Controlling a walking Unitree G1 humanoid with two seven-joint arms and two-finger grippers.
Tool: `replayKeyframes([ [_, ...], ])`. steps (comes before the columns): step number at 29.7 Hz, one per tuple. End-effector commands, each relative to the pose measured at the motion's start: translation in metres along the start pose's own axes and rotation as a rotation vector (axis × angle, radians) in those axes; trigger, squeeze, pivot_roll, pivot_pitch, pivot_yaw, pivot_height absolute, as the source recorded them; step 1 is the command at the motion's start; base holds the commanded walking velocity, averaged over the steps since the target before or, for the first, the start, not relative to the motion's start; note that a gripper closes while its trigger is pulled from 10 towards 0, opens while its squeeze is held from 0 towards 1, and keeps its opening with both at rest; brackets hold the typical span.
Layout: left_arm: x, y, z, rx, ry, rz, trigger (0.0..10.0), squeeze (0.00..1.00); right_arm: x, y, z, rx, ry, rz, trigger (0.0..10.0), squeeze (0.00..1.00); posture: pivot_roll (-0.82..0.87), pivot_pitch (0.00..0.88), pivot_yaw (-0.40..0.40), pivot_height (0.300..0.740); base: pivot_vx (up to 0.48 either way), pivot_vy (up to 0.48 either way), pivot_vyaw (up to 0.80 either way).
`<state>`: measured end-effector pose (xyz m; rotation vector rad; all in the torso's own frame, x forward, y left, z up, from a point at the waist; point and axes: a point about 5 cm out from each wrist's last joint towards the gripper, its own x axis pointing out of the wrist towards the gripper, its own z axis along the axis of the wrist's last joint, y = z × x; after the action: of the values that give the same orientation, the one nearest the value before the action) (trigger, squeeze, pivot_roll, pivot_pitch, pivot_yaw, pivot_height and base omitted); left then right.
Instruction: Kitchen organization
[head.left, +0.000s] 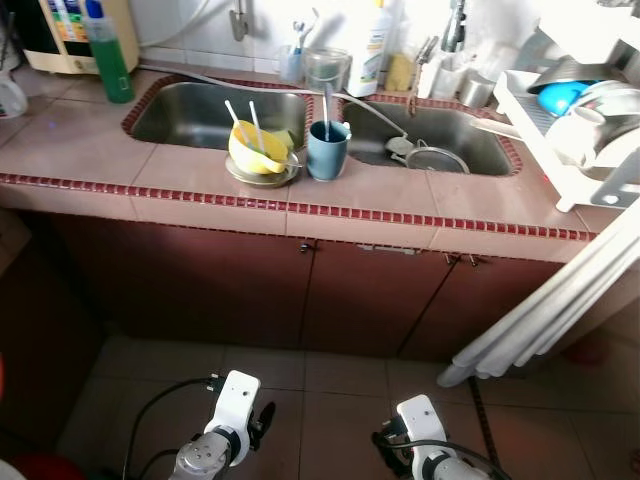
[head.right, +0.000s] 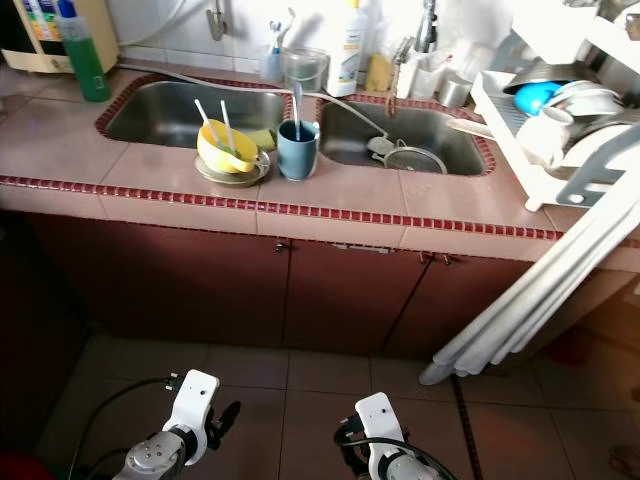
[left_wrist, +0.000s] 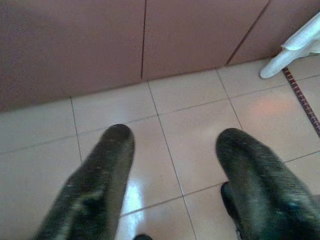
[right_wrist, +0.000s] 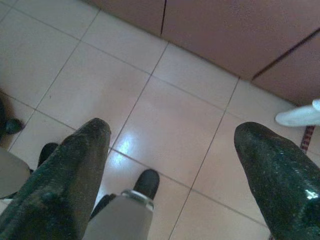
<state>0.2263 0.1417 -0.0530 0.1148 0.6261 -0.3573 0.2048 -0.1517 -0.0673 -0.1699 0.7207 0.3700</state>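
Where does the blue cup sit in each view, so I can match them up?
Left eye view: blue cup on the counter divider between the two sinks, right of the yellow bowl.
Right eye view: same spot, blue cup beside the bowl.
Both wrist views: floor tiles and cabinet doors.
Shared landmark: the yellow bowl.

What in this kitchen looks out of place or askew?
The yellow bowl sits tilted on a plate at the counter's front edge between the two sinks, with utensils sticking out. Beside it a blue cup holds a utensil. A white curtain hangs slanted by the counter at right.
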Motion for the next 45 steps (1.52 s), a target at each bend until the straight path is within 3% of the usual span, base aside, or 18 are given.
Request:
replayKeyframes([
  [1,0.002,-0.001,0.006,0.003,-0.026,-0.007,10.0,1.0,0.0,-0.005,0.003,0.014,-0.022,-0.026,10.0,1.0,-0.14,0.045,-0.061,0.74,0.0,0.0,0.0],
  [9,0.005,-0.001,0.023,0.018,-0.126,-0.023,10.0,1.0,0.005,-0.006,0.032,-0.013,-0.158,-0.027,10.0,1.0,-0.14,0.041,-0.063,0.74,0.0,0.0,0.0],
  [12,0.005,0.0,0.039,0.049,-0.229,-0.005,10.0,1.0,0.007,-0.008,0.052,-0.029,-0.259,-0.025,10.0,1.0,-0.14,0.045,-0.067,0.74,0.0,0.0,0.0],
  [13,0.004,0.001,0.043,0.022,-0.265,-0.001,10.0,0.0,0.007,-0.01,0.06,-0.019,-0.303,-0.033,10.0,1.0,-0.14,0.047,-0.068,0.74,0.0,0.0,0.0],
  [17,0.002,0.006,0.05,-0.05,-0.321,0.036,10.0,0.0,0.007,-0.014,0.074,-0.001,-0.374,-0.039,10.0,1.0,-0.14,0.039,-0.078,0.74,0.0,0.0,0.0],
  [18,0.002,0.01,0.054,-0.062,-0.346,0.062,10.0,0.0,0.006,-0.015,0.08,-0.004,-0.407,-0.038,10.0,0.18,-0.14,0.042,-0.084,0.74,0.0,0.0,0.0],
  [19,0.001,0.012,0.057,-0.067,-0.362,0.079,10.0,0.0,0.005,-0.016,0.084,-0.007,-0.428,-0.036,10.0,0.18,-0.14,0.043,-0.085,0.74,0.0,0.0,0.0],
  [20,0.0,0.015,0.064,-0.081,-0.383,0.11,10.0,0.0,0.005,-0.019,0.093,0.027,-0.469,-0.048,10.0,0.0,-0.14,0.044,-0.088,0.74,0.0,0.0,0.0],
  [23,-0.002,0.017,0.072,-0.088,-0.431,0.126,10.0,0.0,0.004,-0.023,0.102,0.067,-0.515,-0.064,10.0,0.0,-0.14,0.046,-0.089,0.74,0.0,0.0,0.0],
  [26,-0.013,0.021,0.098,-0.153,-0.565,0.162,10.0,0.0,-0.003,-0.032,0.133,0.119,-0.651,-0.128,10.0,0.0,-0.14,0.052,-0.094,0.74,0.0,0.0,0.0],
  [29,-0.018,0.022,0.113,-0.199,-0.608,0.158,10.0,0.0,-0.007,-0.031,0.149,0.141,-0.711,-0.117,10.0,0.0,-0.14,0.053,-0.092,0.74,0.0,0.0,0.0],
  [31,-0.025,0.026,0.14,-0.257,-0.633,0.145,10.0,0.0,-0.017,-0.03,0.172,0.139,-0.804,-0.118,10.0,0.0,-0.13,0.052,-0.089,0.74,0.0,0.0,0.0],
  [33,-0.026,0.027,0.144,-0.267,-0.637,0.138,10.0,0.0,-0.019,-0.029,0.175,0.132,-0.816,-0.125,10.0,0.0,-0.13,0.052,-0.086,0.74,0.0,0.0,0.0],
  [34,-0.034,0.027,0.158,-0.21,-0.698,0.134,10.0,0.0,-0.024,-0.026,0.185,0.151,-0.867,-0.081,10.0,0.0,-0.13,0.053,-0.084,0.74,0.0,0.0,0.0],
  [38,-0.049,0.029,0.177,-0.185,-0.757,0.099,10.0,0.0,-0.037,-0.027,0.203,0.145,-0.934,-0.122,10.0,0.0,-0.14,0.042,-0.085,0.74,0.0,0.0,0.0],
  [40,-0.06,0.028,0.188,-0.07,-0.799,0.076,10.0,0.0,-0.049,-0.031,0.212,0.137,-0.967,-0.187,10.0,0.0,-0.14,0.042,-0.087,0.74,0.0,0.0,0.0],
  [42,-0.063,0.027,0.192,-0.074,-0.791,0.058,10.0,0.0,-0.056,-0.03,0.218,0.144,-0.997,-0.153,10.0,0.0,-0.14,0.04,-0.091,0.74,0.0,0.0,0.0],
  [45,-0.066,0.028,0.202,-0.103,-0.802,0.067,10.0,0.0,-0.064,-0.032,0.225,0.072,-1.006,-0.179,10.0,0.0,-0.14,0.033,-0.097,0.74,0.0,0.0,0.0],
])
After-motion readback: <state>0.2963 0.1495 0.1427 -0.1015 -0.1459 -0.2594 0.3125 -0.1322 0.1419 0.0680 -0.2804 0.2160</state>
